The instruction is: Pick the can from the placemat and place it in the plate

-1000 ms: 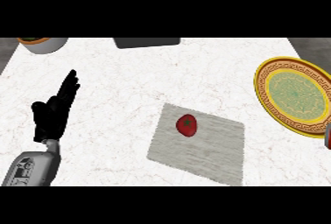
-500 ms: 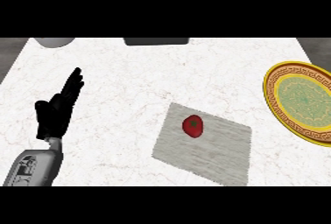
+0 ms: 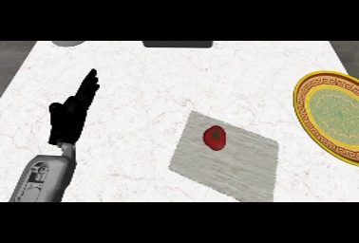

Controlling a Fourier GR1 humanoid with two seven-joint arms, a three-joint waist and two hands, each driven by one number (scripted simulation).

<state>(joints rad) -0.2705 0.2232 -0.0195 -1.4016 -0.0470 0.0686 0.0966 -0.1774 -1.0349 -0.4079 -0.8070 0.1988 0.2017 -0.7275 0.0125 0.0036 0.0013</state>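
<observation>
I see my left hand (image 3: 72, 113) well to the left of the placemat (image 3: 228, 162), fingers straight and together, pointing up and away, thumb out to the side; it holds nothing and rests open above the tabletop (image 3: 175, 76). Its grey forearm (image 3: 42, 178) runs down to the lower edge of the view and is cut off there. My right hand does not show in the head view.

The placemat is a pale grey woven rectangle, turned at an angle; its near corner is close to the lower edge. On it, toward its far-left part, lies the can (image 3: 215, 137): small, red, rounded, with a dark green mark on top. I cannot make out any label. It is untouched and well apart from the hand.

To the right of the placemat, apart from it, sits the plate (image 3: 306, 118), yellow rim with a dark patterned band and a greenish centre. It holds nothing that I can see; its right part is cut off by the view's edge.

Far beyond the placemat, at the tabletop's back edge, a dark flat thing (image 3: 177, 44) and a grey round thing (image 3: 68, 43) are both mostly cut off; I cannot tell what they are.
</observation>
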